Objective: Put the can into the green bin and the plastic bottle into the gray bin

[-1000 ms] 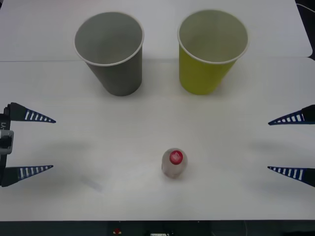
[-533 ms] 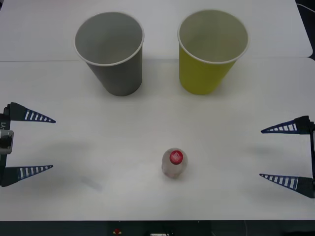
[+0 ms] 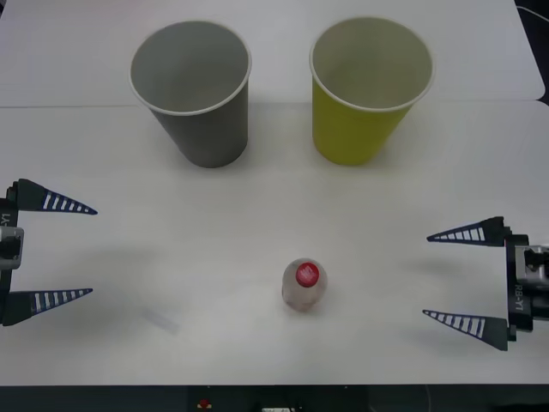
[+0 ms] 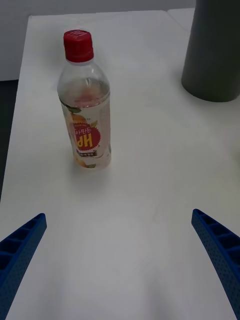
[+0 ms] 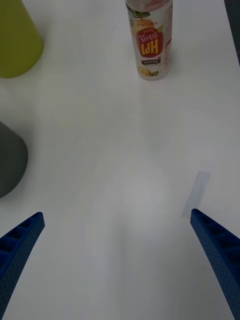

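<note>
The plastic bottle (image 3: 303,286) stands upright near the table's front edge, clear with a red cap; it also appears in the right wrist view (image 4: 85,102) and the left wrist view (image 5: 149,39). The gray bin (image 3: 195,90) stands at the back left and the green bin (image 3: 367,88) at the back right, both upright. My right gripper (image 3: 454,276) is open above the table to the right of the bottle, its fingers pointing at it. At the left edge my left gripper (image 3: 77,251) is open too, farther from the bottle. The can is out of view.
The table (image 3: 171,249) is white, with a seam running across behind the bins. Its dark front edge lies just below the bottle. Wide bare surface separates the bottle from each gripper and from the bins.
My right gripper has moved left toward the bottle, coming further into the front view. The left gripper, bottle and bins have stayed put.
</note>
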Robot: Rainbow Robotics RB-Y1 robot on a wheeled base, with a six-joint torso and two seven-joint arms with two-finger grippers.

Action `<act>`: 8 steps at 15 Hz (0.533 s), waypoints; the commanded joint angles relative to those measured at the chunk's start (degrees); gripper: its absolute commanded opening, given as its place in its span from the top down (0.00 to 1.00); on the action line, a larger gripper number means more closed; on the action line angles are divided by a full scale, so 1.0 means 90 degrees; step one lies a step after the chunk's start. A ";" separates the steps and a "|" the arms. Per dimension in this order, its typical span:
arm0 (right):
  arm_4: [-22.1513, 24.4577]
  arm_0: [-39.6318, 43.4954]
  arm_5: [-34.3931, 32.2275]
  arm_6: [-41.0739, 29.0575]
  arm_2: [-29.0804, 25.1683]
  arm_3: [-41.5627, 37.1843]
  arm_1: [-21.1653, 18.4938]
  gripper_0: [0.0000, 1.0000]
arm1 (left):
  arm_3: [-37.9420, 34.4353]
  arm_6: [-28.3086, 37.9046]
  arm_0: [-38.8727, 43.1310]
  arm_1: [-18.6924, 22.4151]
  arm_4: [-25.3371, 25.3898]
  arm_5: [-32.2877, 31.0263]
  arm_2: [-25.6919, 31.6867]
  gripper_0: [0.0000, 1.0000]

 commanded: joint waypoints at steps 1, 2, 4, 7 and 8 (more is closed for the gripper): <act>-0.0042 -0.0348 0.0001 0.0147 0.0443 0.0302 0.0245 0.00 | 0.0000 0.0000 0.0000 0.0000 0.0000 0.0000 0.0000 0.00; -0.0071 -0.0474 0.0001 0.0235 0.0628 0.0429 0.0324 0.00 | 0.0000 0.0000 0.0000 0.0000 0.0000 0.0000 0.0000 0.00; -0.0149 -0.0689 0.0001 0.0587 0.0892 0.0634 0.0460 0.00 | 0.0000 0.0000 0.0000 0.0000 0.0000 0.0000 0.0000 0.00; -0.0794 -0.1109 -0.0009 0.1397 0.1595 0.1259 0.0587 0.00 | 0.0000 0.0000 0.0000 0.0000 0.0000 0.0000 0.0000 0.00; -0.0999 -0.1265 -0.0009 0.1681 0.1829 0.1484 0.0646 0.00 | 0.0000 0.0000 0.0000 0.0000 0.0000 0.0000 0.0000 0.00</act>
